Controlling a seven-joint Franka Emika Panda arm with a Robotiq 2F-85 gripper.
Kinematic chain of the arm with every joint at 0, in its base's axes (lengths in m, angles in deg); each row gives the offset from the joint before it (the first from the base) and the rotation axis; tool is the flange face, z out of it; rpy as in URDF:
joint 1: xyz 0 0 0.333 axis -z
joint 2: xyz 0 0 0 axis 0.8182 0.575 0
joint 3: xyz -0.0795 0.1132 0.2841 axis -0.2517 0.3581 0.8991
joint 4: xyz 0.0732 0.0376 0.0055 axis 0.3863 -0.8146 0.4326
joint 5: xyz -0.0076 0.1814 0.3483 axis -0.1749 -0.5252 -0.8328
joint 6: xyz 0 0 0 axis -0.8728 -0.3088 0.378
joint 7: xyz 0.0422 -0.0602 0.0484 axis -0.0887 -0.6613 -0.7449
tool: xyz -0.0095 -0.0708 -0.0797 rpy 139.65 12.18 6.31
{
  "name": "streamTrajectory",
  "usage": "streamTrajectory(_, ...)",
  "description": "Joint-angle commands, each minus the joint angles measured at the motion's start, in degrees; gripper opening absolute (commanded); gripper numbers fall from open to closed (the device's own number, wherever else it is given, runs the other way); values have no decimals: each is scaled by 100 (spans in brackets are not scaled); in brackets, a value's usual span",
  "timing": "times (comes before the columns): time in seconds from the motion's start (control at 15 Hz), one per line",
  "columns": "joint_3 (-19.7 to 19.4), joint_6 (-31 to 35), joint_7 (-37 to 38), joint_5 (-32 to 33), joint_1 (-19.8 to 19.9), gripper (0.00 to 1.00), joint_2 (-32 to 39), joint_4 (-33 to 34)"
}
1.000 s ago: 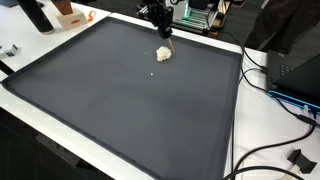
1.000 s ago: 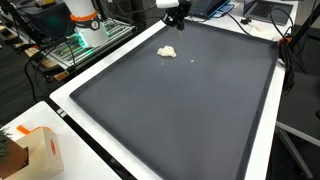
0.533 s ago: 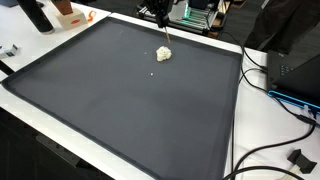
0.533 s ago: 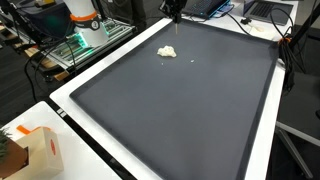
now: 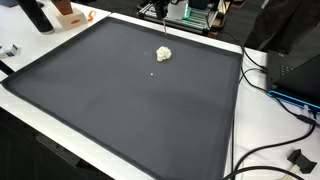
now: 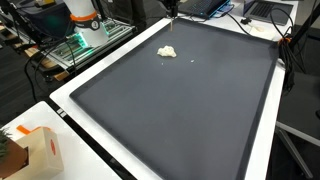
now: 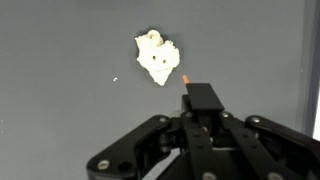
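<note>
Crumpled white lump (image 7: 157,58) lies near the far edge of the dark surface (image 5: 130,110), a crumb (image 7: 114,80) beside it. The hand (image 7: 205,100) above is clenched on an orange stick (image 7: 186,76), held lengthwise so its tip, not the fingers, points just beside the white lump.

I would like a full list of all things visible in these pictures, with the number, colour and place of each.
mat: one, dark grey, covers most of the table
table: one, white, under the mat
lump: one, white, crumpled, on the far part of the mat
crumb: one, white, on the mat near the lump
box: one, white and orange, on a table corner
cables: several, black, beside the table
pen: one, orange, in the gripper, tip raised clear of the lump
gripper: one, black, shut on the pen, above the lump
</note>
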Motion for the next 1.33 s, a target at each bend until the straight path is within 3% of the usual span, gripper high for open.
streamTrajectory(0.0,-37,-35,-51,127,-64,13,-30,10)
streamTrajectory(0.4,-22,-84,-89,244,-91,13,-74,15)
streamTrajectory(0.47,-22,-85,-90,245,-91,3,-74,15)
streamTrajectory(1.27,-49,65,-1346,293,-104,3,606,-168)
